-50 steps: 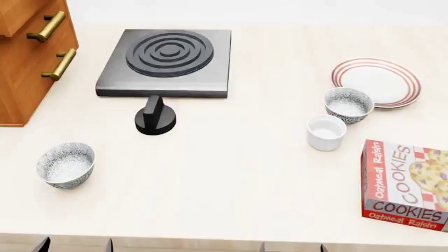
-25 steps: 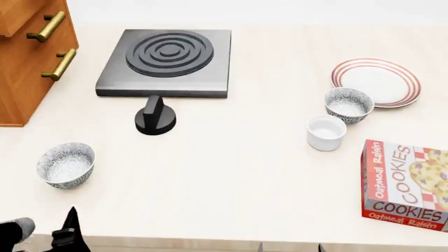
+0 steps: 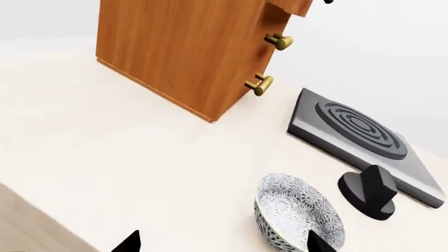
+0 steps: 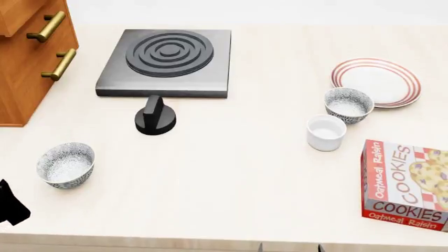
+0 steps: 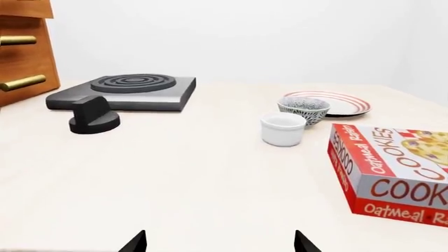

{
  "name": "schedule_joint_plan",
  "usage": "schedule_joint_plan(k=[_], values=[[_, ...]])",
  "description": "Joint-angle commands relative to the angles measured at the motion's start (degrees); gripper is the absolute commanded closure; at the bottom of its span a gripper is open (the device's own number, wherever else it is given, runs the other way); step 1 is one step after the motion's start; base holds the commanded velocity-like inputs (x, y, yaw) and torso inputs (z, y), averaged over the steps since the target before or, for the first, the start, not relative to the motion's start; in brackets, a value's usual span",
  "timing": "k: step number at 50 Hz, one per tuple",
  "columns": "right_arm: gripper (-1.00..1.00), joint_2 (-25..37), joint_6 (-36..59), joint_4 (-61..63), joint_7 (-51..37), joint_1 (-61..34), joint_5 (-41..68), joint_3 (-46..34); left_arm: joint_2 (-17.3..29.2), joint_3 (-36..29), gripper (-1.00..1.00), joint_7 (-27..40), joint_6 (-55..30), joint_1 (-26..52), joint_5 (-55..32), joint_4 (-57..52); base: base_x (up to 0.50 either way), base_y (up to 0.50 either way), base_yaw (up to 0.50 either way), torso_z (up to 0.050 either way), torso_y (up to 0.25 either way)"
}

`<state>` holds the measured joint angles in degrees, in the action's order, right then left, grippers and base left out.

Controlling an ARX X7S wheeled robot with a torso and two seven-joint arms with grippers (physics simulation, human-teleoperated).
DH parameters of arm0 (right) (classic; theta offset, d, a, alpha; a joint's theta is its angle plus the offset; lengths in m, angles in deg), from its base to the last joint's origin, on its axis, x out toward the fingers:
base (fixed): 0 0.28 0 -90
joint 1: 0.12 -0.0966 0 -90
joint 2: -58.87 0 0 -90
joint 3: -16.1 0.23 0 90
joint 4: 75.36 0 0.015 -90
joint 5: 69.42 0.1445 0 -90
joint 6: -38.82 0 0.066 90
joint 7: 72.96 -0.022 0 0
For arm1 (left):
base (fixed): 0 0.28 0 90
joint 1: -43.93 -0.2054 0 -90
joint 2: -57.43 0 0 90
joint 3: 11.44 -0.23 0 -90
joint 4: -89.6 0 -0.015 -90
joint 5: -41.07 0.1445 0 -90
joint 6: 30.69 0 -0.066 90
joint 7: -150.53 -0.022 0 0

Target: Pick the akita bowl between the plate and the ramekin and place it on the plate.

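The akita bowl (image 4: 349,105), speckled black and white, stands between the red-ringed plate (image 4: 381,84) and the plain white ramekin (image 4: 326,132) at the counter's right. The right wrist view shows the same bowl (image 5: 303,110) in front of the plate (image 5: 347,103), with the ramekin (image 5: 284,129) nearer. My right gripper (image 5: 220,242) is open and empty, low over the counter's front, well short of them. My left gripper (image 3: 222,244) is open too, one fingertip (image 3: 318,244) overlapping the other speckled bowl (image 3: 297,215) at the front left.
That second speckled bowl (image 4: 66,165) sits near the left front edge, with a black piece of my left arm (image 4: 8,206) beside it. A hotplate (image 4: 168,60), a black knob (image 4: 155,116), a wooden cabinet (image 4: 31,52) and a cookies box (image 4: 406,184) also stand here.
My left arm has come up from below the counter's front edge and now shows at the far left beside the second bowl. Nothing on the counter has moved.
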<state>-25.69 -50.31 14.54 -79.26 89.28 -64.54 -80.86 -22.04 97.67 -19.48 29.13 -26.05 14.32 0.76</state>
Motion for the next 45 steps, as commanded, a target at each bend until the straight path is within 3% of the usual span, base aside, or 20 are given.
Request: schedule_joint_plan(k=[1,26,45], values=[[-1.00,1.28,5.60,4.68,-1.45,-0.34,0.33,-0.89,0.87,0.86,-1.00,0.08,3.25,1.36,1.13,5.04,0.00,0.00,0.00,0.000,0.000],[-1.00,6.88,35.45,34.46,-2.52,-10.29,-1.20,-2.39,1.08,-0.43,-1.00,-0.41,5.16,0.43,0.81,4.91,0.00,0.00,0.00,0.000,0.000],[-1.00,8.90,38.29,39.17,-1.77,-16.17,0.13,-0.38,1.32,-1.23,-1.00,0.18,6.08,0.86,0.96,6.08,0.00,0.00,0.00,0.000,0.000]])
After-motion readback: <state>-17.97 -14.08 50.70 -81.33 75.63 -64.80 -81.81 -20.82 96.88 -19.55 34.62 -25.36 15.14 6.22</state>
